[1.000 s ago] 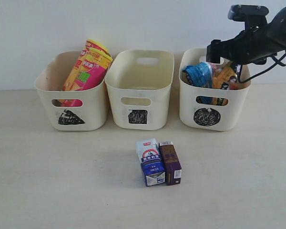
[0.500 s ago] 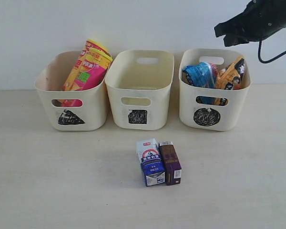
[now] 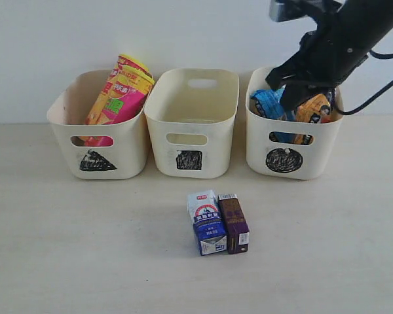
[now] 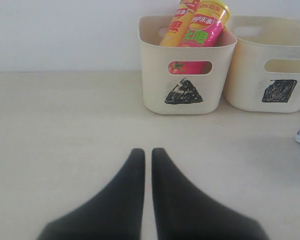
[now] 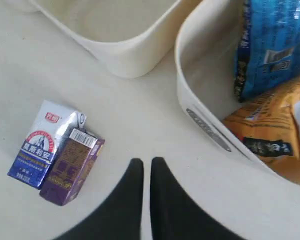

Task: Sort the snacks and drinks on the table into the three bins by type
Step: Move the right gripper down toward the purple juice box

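Right wrist only: right tool clenched, empty.
Left wrist only: left tool clenched, empty.
Change: right arm higher, over circle bin.

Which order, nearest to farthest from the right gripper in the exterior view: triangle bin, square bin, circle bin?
1. circle bin, right end, by the right gripper.
2. square bin, middle.
3. triangle bin, left end.

Bare table all round the touching cartons; bins in a row behind.
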Available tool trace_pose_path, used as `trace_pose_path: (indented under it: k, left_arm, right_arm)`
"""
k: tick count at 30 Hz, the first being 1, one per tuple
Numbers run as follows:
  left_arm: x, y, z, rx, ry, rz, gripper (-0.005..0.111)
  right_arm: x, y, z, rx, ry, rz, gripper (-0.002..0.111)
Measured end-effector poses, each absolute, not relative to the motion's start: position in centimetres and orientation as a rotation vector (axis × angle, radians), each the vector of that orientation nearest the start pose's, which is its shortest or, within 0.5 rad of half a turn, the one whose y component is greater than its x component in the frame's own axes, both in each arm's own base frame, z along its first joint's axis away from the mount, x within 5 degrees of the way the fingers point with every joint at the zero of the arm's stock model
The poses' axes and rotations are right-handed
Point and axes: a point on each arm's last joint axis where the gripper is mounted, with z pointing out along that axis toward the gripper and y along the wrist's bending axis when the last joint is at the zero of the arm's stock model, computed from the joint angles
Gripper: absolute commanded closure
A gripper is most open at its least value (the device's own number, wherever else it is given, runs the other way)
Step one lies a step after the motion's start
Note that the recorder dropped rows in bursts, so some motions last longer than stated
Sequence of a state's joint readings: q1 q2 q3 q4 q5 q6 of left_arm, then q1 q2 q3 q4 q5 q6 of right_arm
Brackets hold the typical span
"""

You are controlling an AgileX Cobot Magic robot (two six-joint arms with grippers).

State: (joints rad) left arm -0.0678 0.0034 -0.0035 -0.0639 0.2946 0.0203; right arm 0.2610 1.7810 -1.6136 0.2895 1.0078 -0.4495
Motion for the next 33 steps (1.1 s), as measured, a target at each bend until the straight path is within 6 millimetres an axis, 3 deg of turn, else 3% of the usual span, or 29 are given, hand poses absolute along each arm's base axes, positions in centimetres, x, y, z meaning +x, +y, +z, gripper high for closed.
trace_pose_path:
  k: [7, 15, 20, 22, 24, 27, 28, 30, 32, 33]
  left_arm:
    - [5.4, -0.5, 18.8, 0.037, 1.778, -0.095, 0.103]
    - [5.4, -0.5, 18.8, 0.037, 1.778, -0.095, 0.103]
    - [5.4, -0.5, 18.8, 0.037, 1.778, -0.095, 0.103]
    - [5.4, -0.5, 18.8, 0.037, 1.778, -0.095, 0.103]
    - [5.4, -0.5, 18.8, 0.037, 1.778, -0.095, 0.103]
    - [5.4, -0.5, 18.8, 0.037, 1.778, -0.095, 0.103]
    - [5.4, -0.5, 18.8, 0.037, 1.778, -0.095, 0.103]
    - [5.4, -0.5, 18.8, 0.037, 1.778, -0.095, 0.103]
    - [5.4, -0.5, 18.8, 0.037, 1.778, -0.095, 0.103]
    - [5.4, -0.5, 18.8, 0.037, 1.778, -0.095, 0.103]
  right_arm:
    - [34.5, 17.5, 31.1, -0.933, 2.546, 0.226, 0.108]
    - [31.8, 21.2, 30.9, -1.017, 2.585, 0.265, 0.108]
    - [30.7, 22.1, 28.9, -1.047, 2.613, 0.265, 0.108]
    - [30.3, 21.8, 26.1, -0.999, 2.655, 0.253, 0.108]
    - [30.1, 21.7, 25.0, -0.959, 2.665, 0.256, 0.108]
    - [30.3, 21.6, 24.4, -0.965, 2.651, 0.229, 0.107]
    - [30.6, 21.7, 23.7, -0.978, 2.658, 0.205, 0.105]
    - [31.1, 22.0, 22.4, -0.981, 2.665, 0.196, 0.08]
    - [31.6, 22.3, 21.3, -0.968, 2.672, 0.195, 0.048]
    - [31.7, 22.4, 20.9, -0.942, 2.684, 0.2, 0.039]
